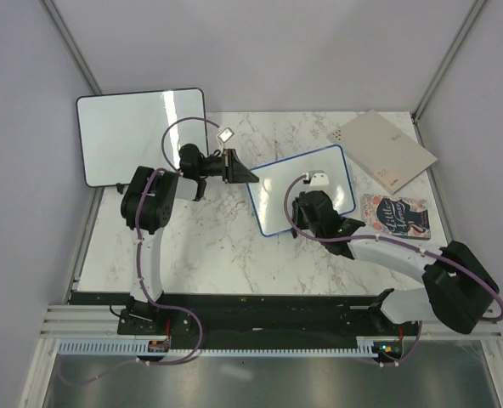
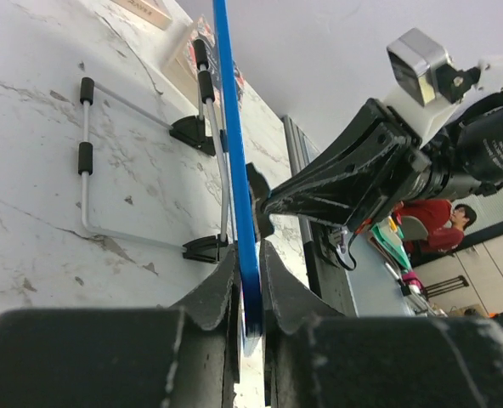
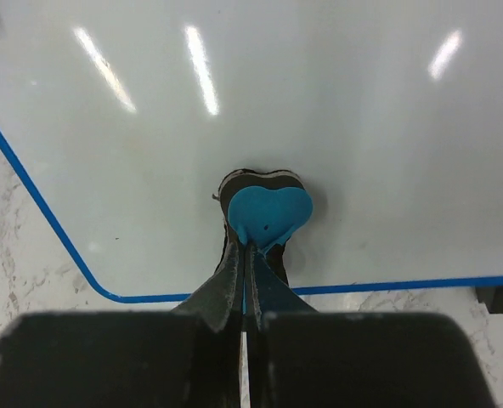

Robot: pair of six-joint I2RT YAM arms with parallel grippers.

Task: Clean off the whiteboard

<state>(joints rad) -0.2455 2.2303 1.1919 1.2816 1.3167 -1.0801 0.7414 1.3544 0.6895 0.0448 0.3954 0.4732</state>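
The whiteboard (image 1: 277, 204), small and blue-framed, is held tilted up off the marble table, right of centre. My left gripper (image 1: 250, 176) is shut on the frame at its left edge; in the left wrist view the blue frame (image 2: 234, 170) runs edge-on between the closed fingers of that gripper (image 2: 250, 285). My right gripper (image 1: 302, 204) is over the board's face. It is shut (image 3: 247, 255) on a blue heart-shaped eraser (image 3: 268, 212) pressed against the white surface (image 3: 277, 102) near the lower frame. No writing shows in that stretch.
A larger black-framed whiteboard (image 1: 141, 136) lies at the back left. A beige folder (image 1: 383, 149) and a book (image 1: 396, 215) lie at the right. The board's wire stand with black feet (image 2: 86, 157) sticks out behind it. The table (image 1: 200, 255) is marble.
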